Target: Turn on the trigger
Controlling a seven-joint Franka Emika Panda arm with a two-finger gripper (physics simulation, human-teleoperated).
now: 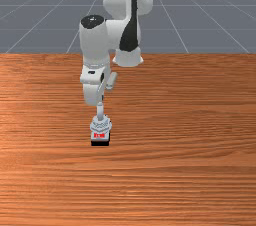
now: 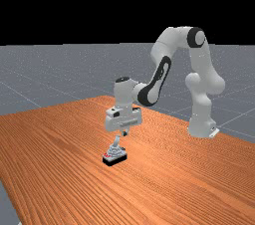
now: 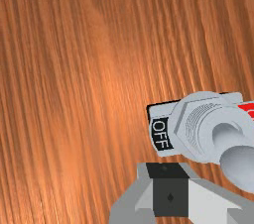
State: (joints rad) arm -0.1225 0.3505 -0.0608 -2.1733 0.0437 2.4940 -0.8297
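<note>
Near switch lever (image 2: 117, 142) — jaws (image 2: 124, 133) closed together — whether touching it, cannot tell.

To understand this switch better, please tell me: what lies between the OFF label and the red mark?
In the wrist view, the grey nut and threaded collar lie between them.

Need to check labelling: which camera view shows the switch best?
Wrist view: the switch is close up and its OFF label reads clearly, though the picture's edge cuts the switch off. Front view shows it whole, red mark facing the camera; far view shows its lever and black base at an angle.
</note>
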